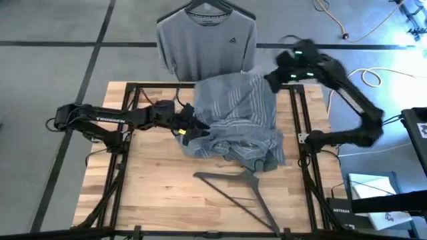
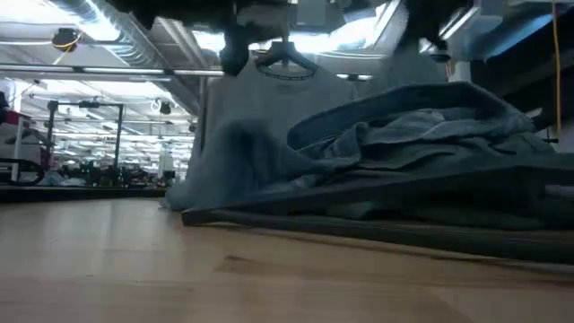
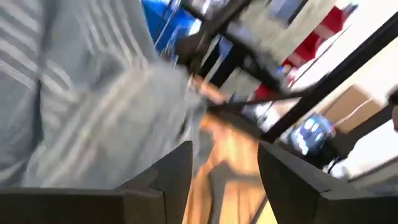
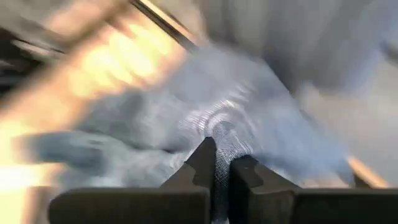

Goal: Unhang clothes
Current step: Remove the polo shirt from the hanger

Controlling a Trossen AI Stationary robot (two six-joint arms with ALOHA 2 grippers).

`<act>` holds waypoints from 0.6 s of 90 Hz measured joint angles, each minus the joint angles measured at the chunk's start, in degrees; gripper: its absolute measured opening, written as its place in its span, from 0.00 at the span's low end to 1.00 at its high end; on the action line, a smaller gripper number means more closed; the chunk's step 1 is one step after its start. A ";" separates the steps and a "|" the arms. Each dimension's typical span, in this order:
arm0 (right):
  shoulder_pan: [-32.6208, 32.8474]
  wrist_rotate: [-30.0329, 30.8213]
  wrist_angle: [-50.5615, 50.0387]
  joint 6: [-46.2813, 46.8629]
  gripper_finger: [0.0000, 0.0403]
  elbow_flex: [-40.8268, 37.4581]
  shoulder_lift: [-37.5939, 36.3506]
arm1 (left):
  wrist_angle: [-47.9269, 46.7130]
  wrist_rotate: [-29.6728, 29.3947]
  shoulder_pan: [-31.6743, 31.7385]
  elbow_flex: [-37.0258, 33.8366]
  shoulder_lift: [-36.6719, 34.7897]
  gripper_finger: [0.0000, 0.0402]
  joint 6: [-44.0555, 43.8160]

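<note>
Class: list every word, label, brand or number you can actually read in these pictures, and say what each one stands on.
"TROSSEN": white letters on the left arm, high view.
"NETGEAR", barely legible: on the dark box at the table's right edge.
Grey T-shirt: small dark chest logo, too small to read.
White sheet beside the box: print too small to read.

The right gripper (image 4: 221, 171) shows only as two fingertips pinching a fold of the striped shirt (image 4: 236, 118), the cloth around it smeared by blur. In the low view the grey T-shirt (image 2: 269, 108) is half hidden behind the striped heap (its hanger (image 2: 285, 56) in view at the neck). The left gripper (image 1: 193, 127) is partly hidden by cloth.
</note>
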 joint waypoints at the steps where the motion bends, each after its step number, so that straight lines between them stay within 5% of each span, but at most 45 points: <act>1: 0.49 -0.96 0.28 0.20 0.00 0.48 -0.54 | 0.67 -0.11 0.14 0.00 -0.12 0.41 0.01; 23: 17.63 -11.61 7.88 9.43 0.00 10.18 -8.93 | 9.26 -0.41 3.09 0.09 -0.47 0.41 0.14; 40: 30.11 -11.08 1.10 16.22 0.00 7.96 -13.35 | 8.57 -0.51 4.03 0.09 -0.47 0.41 -0.08; 54: 36.06 -3.41 -7.00 17.72 0.00 -0.87 -13.26 | 5.61 -0.43 3.99 0.09 -0.47 0.41 0.07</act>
